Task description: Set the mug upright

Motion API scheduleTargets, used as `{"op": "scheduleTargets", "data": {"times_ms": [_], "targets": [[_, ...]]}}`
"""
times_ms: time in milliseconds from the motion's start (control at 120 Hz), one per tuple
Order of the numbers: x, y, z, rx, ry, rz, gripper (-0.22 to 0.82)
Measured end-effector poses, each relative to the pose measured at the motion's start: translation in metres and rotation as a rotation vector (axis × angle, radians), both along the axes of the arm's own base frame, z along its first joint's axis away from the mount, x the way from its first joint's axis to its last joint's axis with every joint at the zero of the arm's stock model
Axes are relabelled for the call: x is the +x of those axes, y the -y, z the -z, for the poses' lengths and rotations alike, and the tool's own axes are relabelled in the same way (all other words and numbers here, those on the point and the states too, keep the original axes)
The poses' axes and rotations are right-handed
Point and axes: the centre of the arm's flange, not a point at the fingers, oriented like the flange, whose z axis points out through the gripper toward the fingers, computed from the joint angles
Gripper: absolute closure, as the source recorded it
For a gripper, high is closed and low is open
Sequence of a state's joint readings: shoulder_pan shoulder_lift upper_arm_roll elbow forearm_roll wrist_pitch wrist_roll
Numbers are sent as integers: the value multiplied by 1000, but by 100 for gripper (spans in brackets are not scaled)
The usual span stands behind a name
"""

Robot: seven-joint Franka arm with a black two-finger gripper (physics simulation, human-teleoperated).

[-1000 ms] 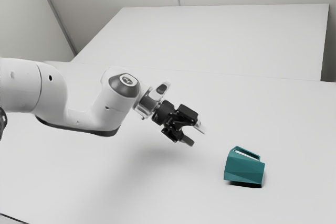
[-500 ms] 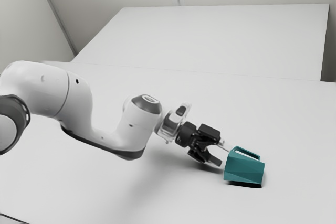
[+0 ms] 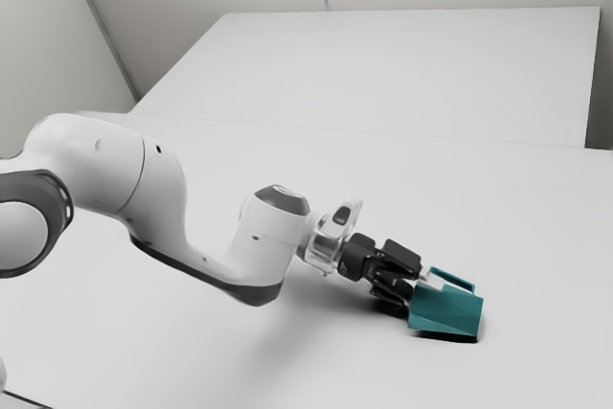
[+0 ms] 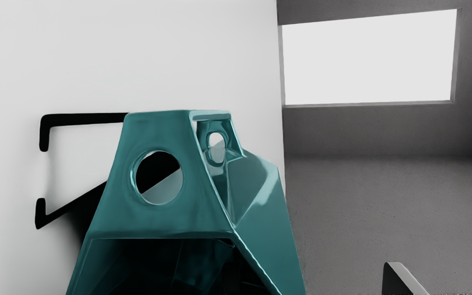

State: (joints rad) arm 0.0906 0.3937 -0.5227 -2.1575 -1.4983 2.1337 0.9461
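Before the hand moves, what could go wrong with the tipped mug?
The mug lies on its side with the hand at its open end, so a forward push might slide it. One fingertip is close to the handle and could snag. A grip near the rim may let it twist.

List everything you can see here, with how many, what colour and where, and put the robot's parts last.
Mug: one, teal, on its side on the table, mouth toward the gripper
Table: one, white, under the mug
Panel: one, white, beyond the table
Walls: count unclear, pale or grey, around the table
Bright rectangle: one, white, in a grey wall
Floor: one, grey, past the table's edge
Arm: one, white and dark grey, from the exterior view's left
Gripper: one, black, open at the mug
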Motion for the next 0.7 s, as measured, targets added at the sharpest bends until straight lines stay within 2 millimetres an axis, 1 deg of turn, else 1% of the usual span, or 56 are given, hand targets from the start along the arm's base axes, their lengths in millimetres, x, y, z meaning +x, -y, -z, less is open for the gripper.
{"op": "scheduleTargets", "data": {"times_ms": [75, 300, 450, 600, 700], "targets": [[-1, 1, 1, -13, 12, 3, 38], [-4, 7, 5, -41, 41, 18, 55], [-2, 8, 3, -56, 75, 23, 68], [-1, 8, 1, -66, 107, 30, 74], [4, 8, -7, -69, 142, 34, 76]]}}
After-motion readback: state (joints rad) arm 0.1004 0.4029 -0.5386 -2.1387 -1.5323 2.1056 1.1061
